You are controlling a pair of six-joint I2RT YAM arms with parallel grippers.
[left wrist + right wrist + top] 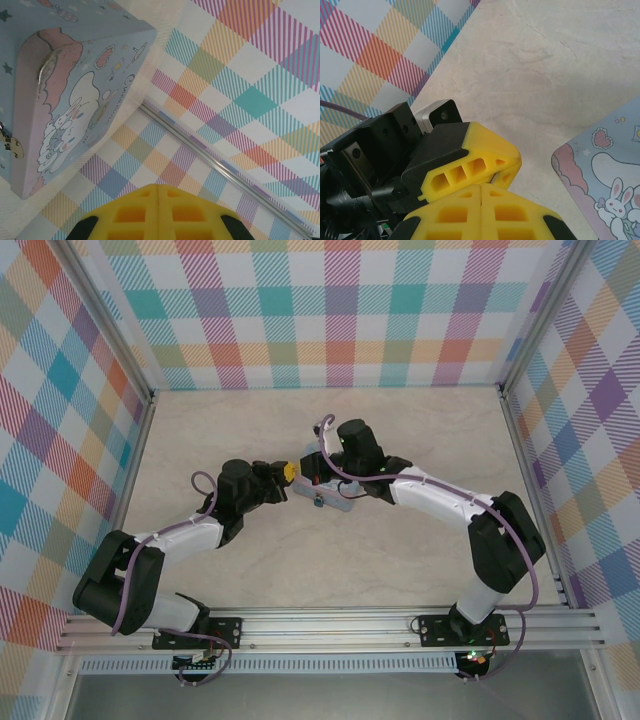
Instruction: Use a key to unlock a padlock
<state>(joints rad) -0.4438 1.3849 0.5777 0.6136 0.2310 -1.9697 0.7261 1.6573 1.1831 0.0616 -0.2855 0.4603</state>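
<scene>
My left gripper (159,186) is shut, its yellow fingers pressed together. In the right wrist view the left gripper (506,172) shows a thin grey metal sliver, the key (494,176), pinched at its tips. My right gripper (481,187) is shut too, its tips almost touching the left fingers, with the key seen between them. From above, both grippers (292,473) (314,480) meet over the left end of the pale blue cartoon tin (335,502). A tiny teal speck (317,502) at the middle of the tin's front side may be the padlock; it is too small to tell.
The tin (75,90) stands close on the left in the left wrist view, a small metal latch (10,145) on its side. Its lid corner (605,185) lies to the right of my right gripper. Plaid walls (340,310) enclose the marble table (400,560).
</scene>
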